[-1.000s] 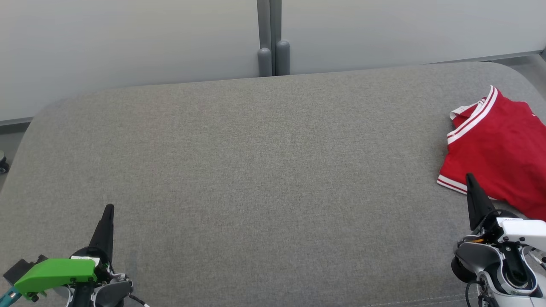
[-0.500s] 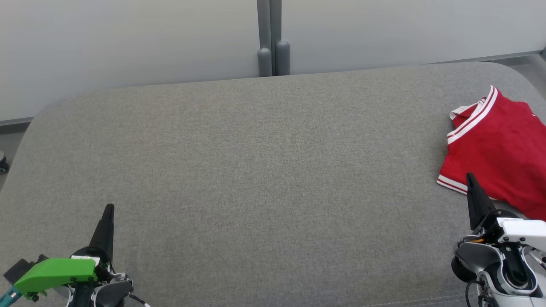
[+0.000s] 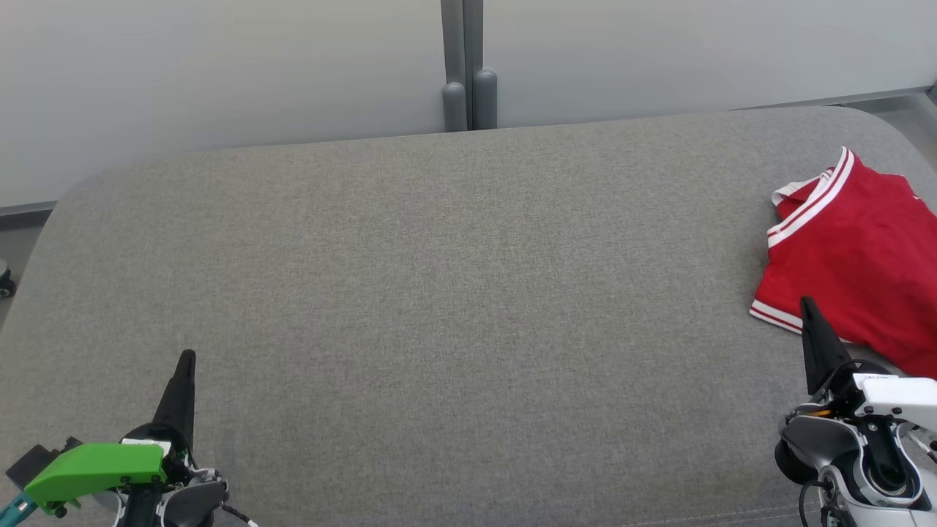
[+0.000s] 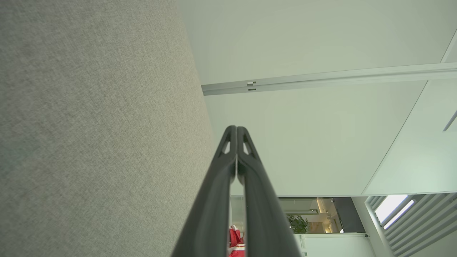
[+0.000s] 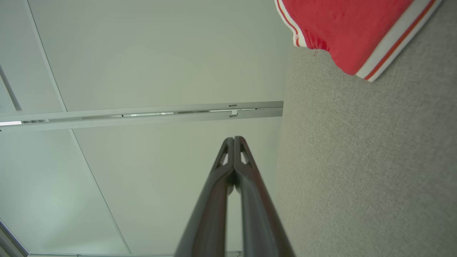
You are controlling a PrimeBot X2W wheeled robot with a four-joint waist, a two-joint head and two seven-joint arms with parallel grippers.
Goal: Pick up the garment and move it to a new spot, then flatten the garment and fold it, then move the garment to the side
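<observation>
Two clenched grippers, one folded red garment at the right end.
The garment [image 3: 856, 249], soft red knit with white-striped trim, lies folded in a rough rectangle at the right end of the padded surface [image 3: 454, 293], a coarse grey weave with rounded corners. The right gripper [image 3: 805, 301] points up the head view near the garment's striped hem, and its tapered dark fingers are pressed together on nothing. The left gripper [image 3: 187, 355], well apart at the lower left, is likewise pinched shut and empty, above a glossy green wrist cover [image 3: 95, 468].
</observation>
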